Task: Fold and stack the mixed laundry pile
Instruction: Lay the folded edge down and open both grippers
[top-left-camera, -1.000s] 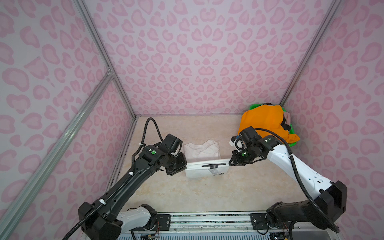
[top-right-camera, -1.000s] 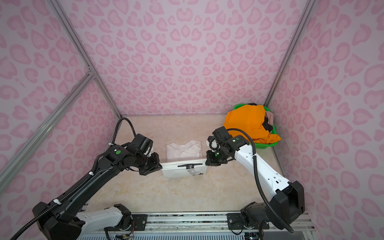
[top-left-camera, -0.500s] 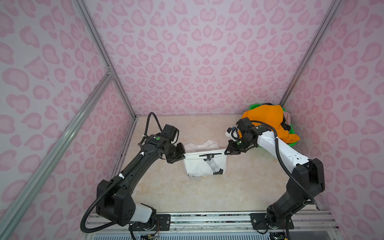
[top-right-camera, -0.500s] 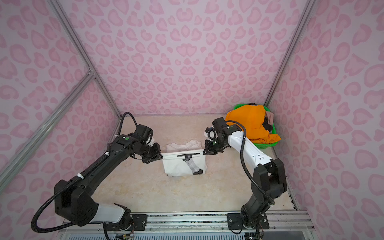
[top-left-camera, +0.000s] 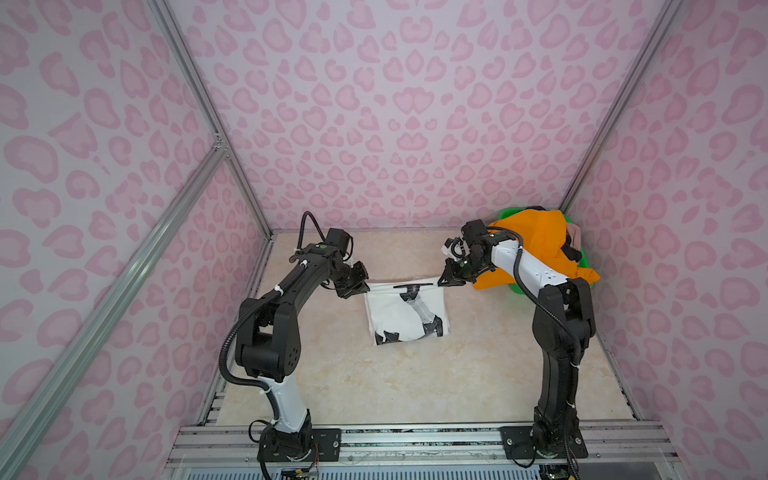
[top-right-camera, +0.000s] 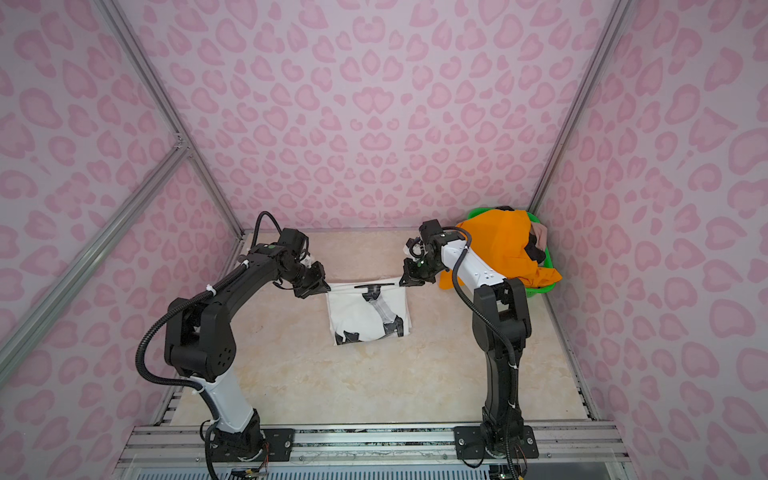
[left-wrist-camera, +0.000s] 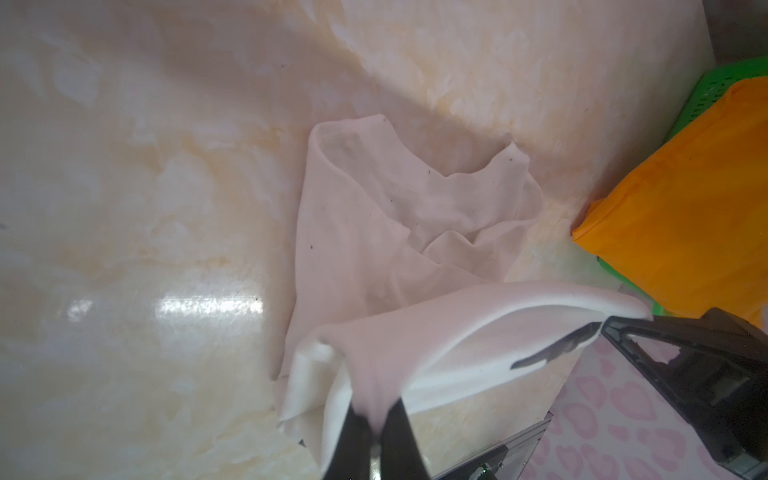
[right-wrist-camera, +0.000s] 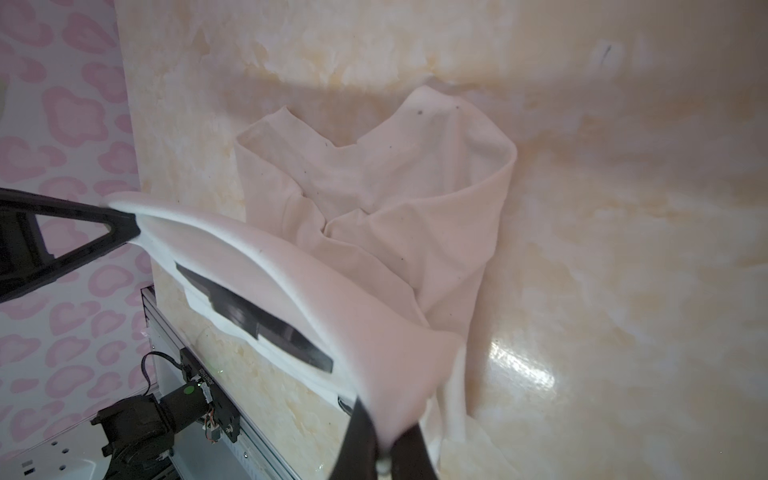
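The white T-shirt with black print (top-left-camera: 405, 311) (top-right-camera: 368, 313) lies mid-table, its far edge lifted and stretched between my grippers. My left gripper (top-left-camera: 360, 289) (top-right-camera: 322, 289) (left-wrist-camera: 374, 409) is shut on the left corner of that edge. My right gripper (top-left-camera: 444, 282) (top-right-camera: 405, 281) (right-wrist-camera: 384, 424) is shut on the right corner. In the wrist views the rest of the T-shirt (left-wrist-camera: 374, 216) (right-wrist-camera: 395, 199) lies crumpled on the table beyond the raised edge. Bright orange shorts (top-left-camera: 536, 245) (top-right-camera: 503, 245) drape over the basket, beside a black knit piece (top-left-camera: 569, 249) and a beige-pink piece (top-left-camera: 575, 235).
A green mesh basket (top-left-camera: 505, 214) (top-right-camera: 540, 291) stands in the back right corner, just behind my right arm. Pink patterned walls close in the back and both sides. A metal rail (top-left-camera: 415, 440) runs along the front edge.
Both grippers have carried the shirt's held edge toward the back wall. The printed panel has unrolled and now spreads further toward the back.
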